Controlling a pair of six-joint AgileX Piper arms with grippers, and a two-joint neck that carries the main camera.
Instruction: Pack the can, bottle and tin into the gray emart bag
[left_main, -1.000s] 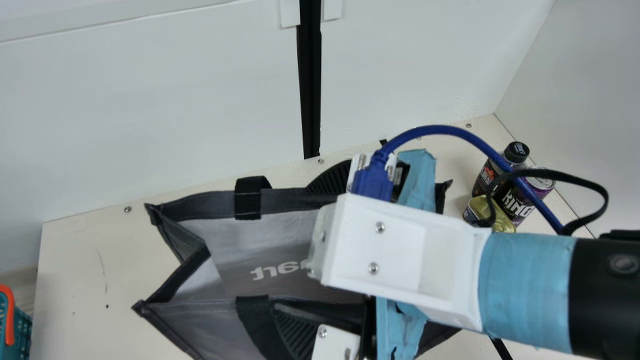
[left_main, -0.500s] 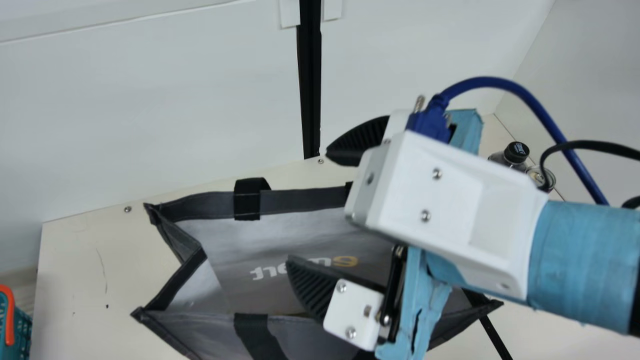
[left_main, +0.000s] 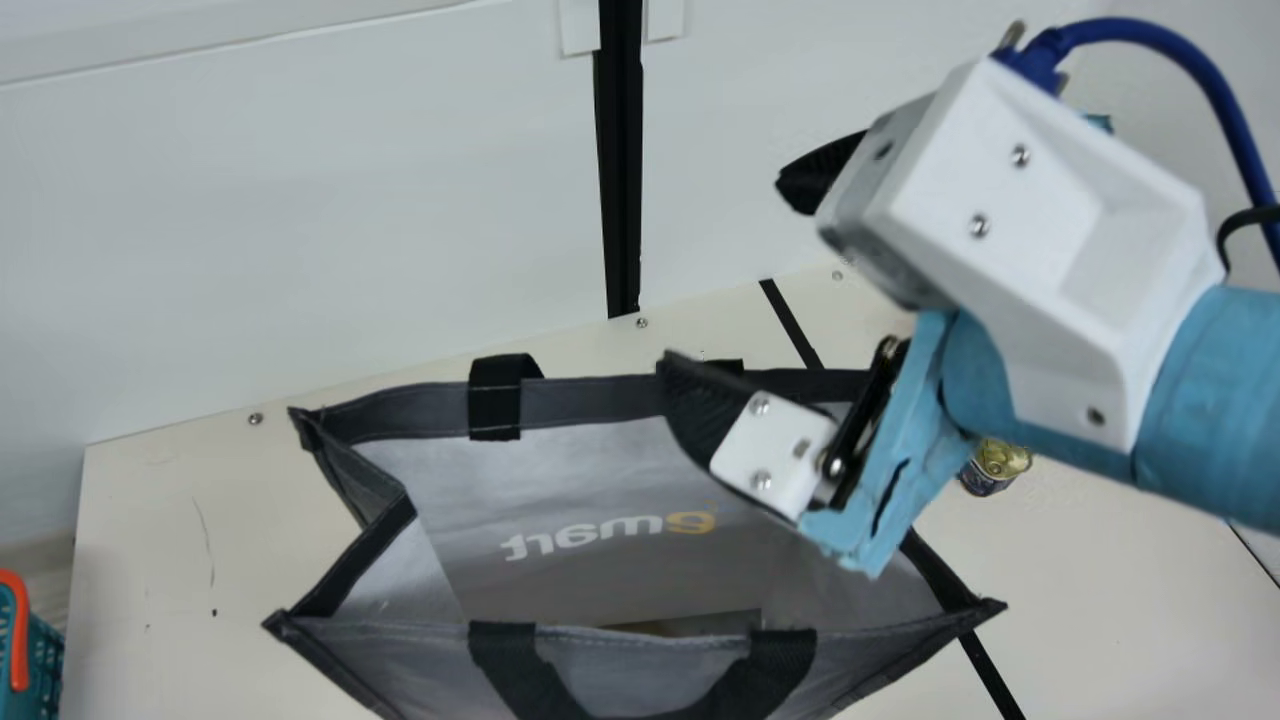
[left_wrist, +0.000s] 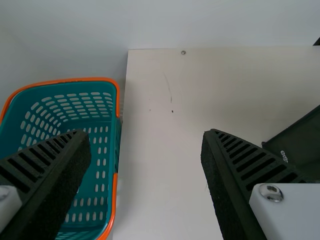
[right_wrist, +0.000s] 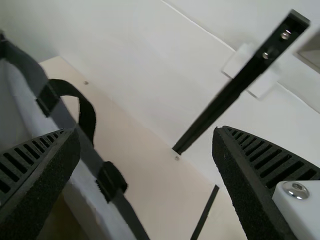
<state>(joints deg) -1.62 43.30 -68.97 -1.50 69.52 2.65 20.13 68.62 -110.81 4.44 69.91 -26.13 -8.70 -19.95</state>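
In the main view my right gripper (left_main: 735, 275) is over the right back part of the gray bag (left_main: 400, 590), its fingers wide apart with nothing between them. The bag stands with its mouth spread; something brownish shows low inside. The tin (left_main: 996, 464) is on the table right of the bag, partly behind the right arm. In the right wrist view the right gripper (right_wrist: 146, 135) is open beside the rim of the bag (right_wrist: 80, 135). My left gripper (left_wrist: 146, 135) stands open and holds nothing, with a corner of the bag (left_wrist: 300, 145) off to one side.
A teal basket with an orange rim (left_wrist: 118, 100) lies near the left gripper; its edge (left_main: 45, 640) is at the main view's left. White walls (left_main: 300, 200) close off the table behind, with a black upright post (left_main: 620, 180). Bare table (left_main: 180, 560) extends left of the bag.
The right gripper has risen away from the bag's mouth, moving back and right, and its fingers have come into sight spread apart. The right arm now covers the bottle and can. The bag's front handle hangs forward.
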